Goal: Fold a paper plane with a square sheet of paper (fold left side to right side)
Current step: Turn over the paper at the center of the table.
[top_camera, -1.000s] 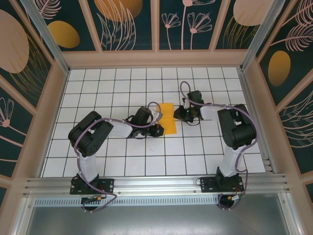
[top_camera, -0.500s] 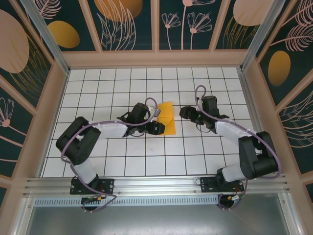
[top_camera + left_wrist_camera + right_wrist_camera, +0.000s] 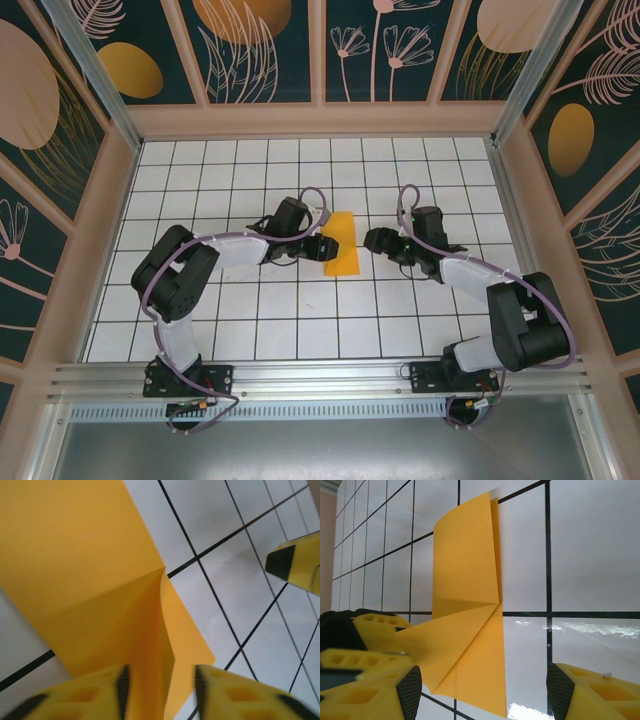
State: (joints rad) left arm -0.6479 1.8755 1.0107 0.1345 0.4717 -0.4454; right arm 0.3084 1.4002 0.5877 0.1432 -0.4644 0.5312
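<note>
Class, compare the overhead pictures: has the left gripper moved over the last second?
Yes. Against the tile grid, the left gripper has shifted toward the far wall, alongside the orange paper.

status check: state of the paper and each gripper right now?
Thin bright orange paper sheet: folded into a narrow creased shape, lying on the white tiled table, one layer lifted off flat.
Left gripper: open, fingers either side of the lifted layer, not clamped.
Right gripper: open, holding nothing, apart from the paper.
</note>
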